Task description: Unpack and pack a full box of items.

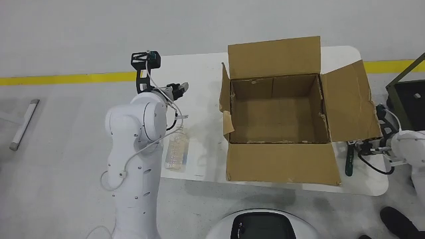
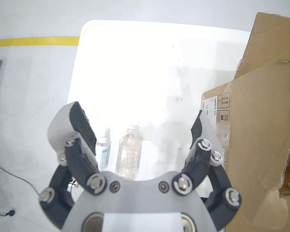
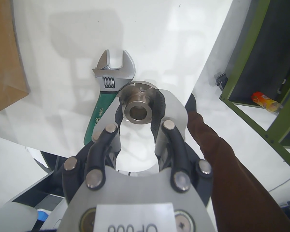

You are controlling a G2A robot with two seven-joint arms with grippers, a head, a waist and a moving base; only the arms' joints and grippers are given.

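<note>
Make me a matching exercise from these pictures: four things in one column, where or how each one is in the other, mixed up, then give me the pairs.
Things
1. cardboard box
2. clear bottle
3. wrench
4. metal bushing

States
A. standing on the table between the right gripper's fingers
B. lying on the table near the open left gripper
C. flaps open, nothing inside
D. green-handled, flat on the table beside the right gripper

Pairs: 1-C, 2-B, 3-D, 4-A
</note>
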